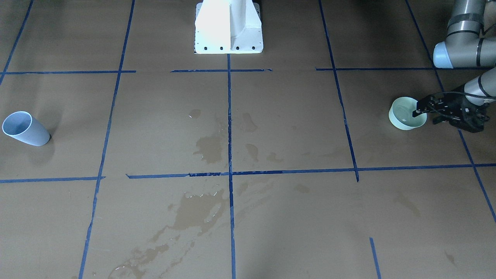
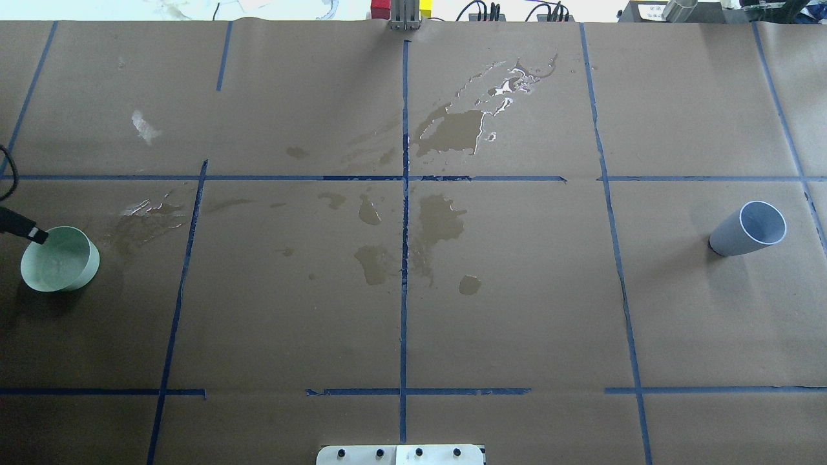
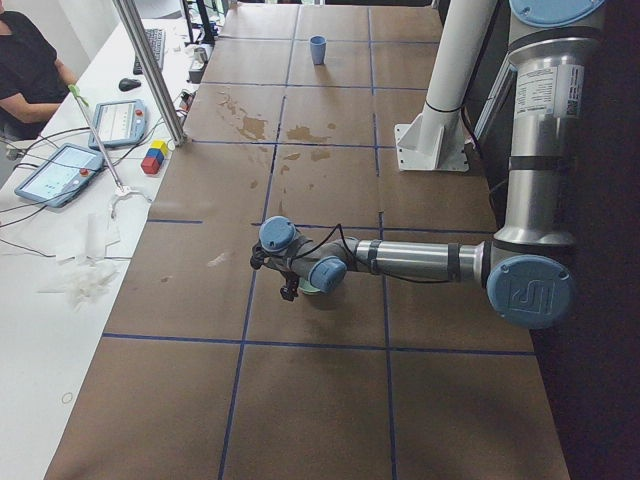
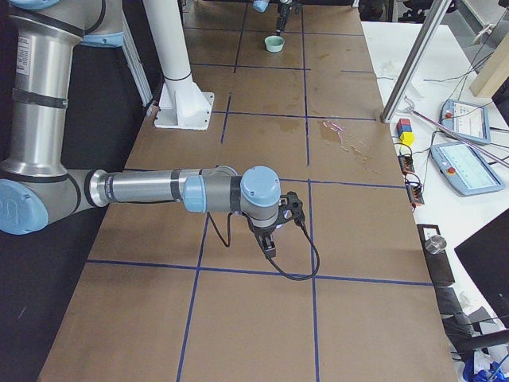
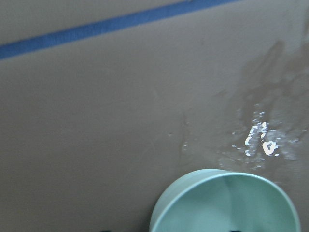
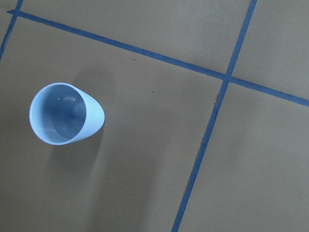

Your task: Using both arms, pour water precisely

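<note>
Across from the robot, the papered desk (image 1: pixel 310 217) is crossed by blue tape (image 1: pixel 229 128) and blotched with dark wet stains (image 1: pixel 209 149) near its middle. A white pedestal (image 1: pixel 228 27) stands at the far edge. A pale blue cup (image 1: pixel 25 130) sits alone at the left, well apart from everything. At the right, the left arm (image 1: pixel 465 42) reaches in, and the left claw (image 1: pixel 417 107) has its fingers spread apart at the rim of a green bowl (image 1: pixel 403 116).

Overhead, only one black fingertip shows, above the bowl's rim; the rest is cut off. The water (image 2: pixel 510 84) glints white in a thin pool at the far centre, and more faintly just right of the bowl.

From the left end, a person (image 3: pixel 25 60) sits by two tablets (image 3: pixel 55 170) on a side bench.

From the right end, the right arm (image 4: pixel 151 189) stretches low, and its right claw (image 4: pixel 269 248) hangs above the paper; it is fully open.

On the left wrist camera, the bowl is cut off at the bottom. Whether it holds any liquid is unclear.
</note>
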